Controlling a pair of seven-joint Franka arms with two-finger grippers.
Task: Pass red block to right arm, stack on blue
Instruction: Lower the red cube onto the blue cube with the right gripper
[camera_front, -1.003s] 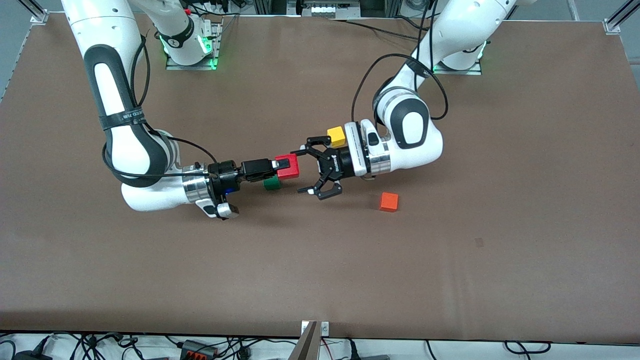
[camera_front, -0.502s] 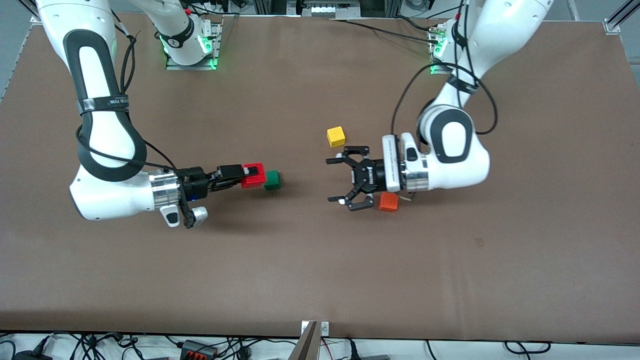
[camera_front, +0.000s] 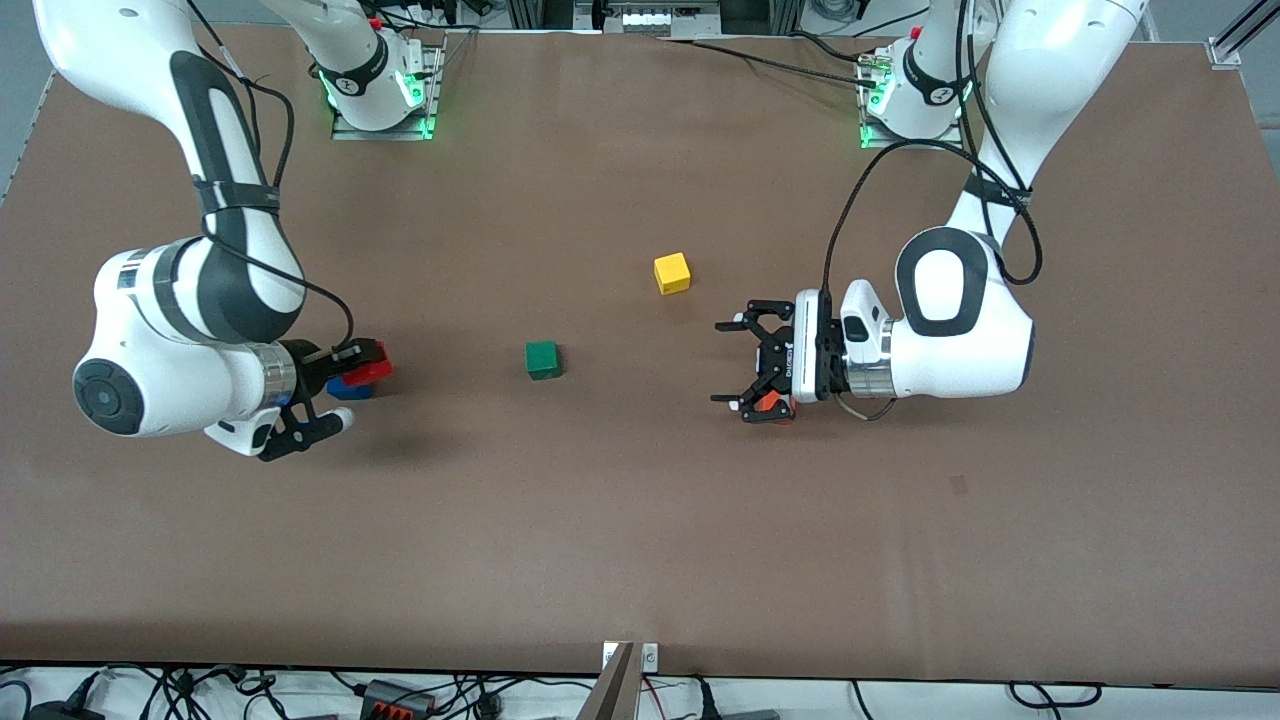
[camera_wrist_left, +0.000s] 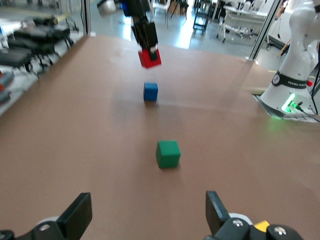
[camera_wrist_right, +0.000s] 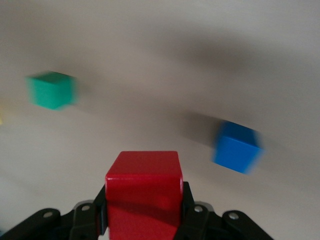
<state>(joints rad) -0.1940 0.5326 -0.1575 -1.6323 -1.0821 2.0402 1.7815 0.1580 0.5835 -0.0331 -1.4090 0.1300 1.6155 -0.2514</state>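
My right gripper (camera_front: 362, 364) is shut on the red block (camera_front: 373, 371) and holds it in the air, well above and a little to one side of the blue cube (camera_front: 345, 390), not touching it. The right wrist view shows the red block (camera_wrist_right: 143, 192) between the fingers, with the blue cube (camera_wrist_right: 236, 146) off to one side. The left wrist view shows the red block (camera_wrist_left: 150, 57) above the blue cube (camera_wrist_left: 150, 91). My left gripper (camera_front: 735, 363) is open and empty, high over the table toward the left arm's end.
A green cube (camera_front: 542, 360) lies mid-table between the two grippers. A yellow cube (camera_front: 672, 272) lies farther from the front camera. An orange cube (camera_front: 768, 404) is partly hidden under the left gripper's fingers.
The right gripper has carried the red block away from the left gripper, past the green cube, to the blue cube. The open left gripper has drawn back over the orange cube.
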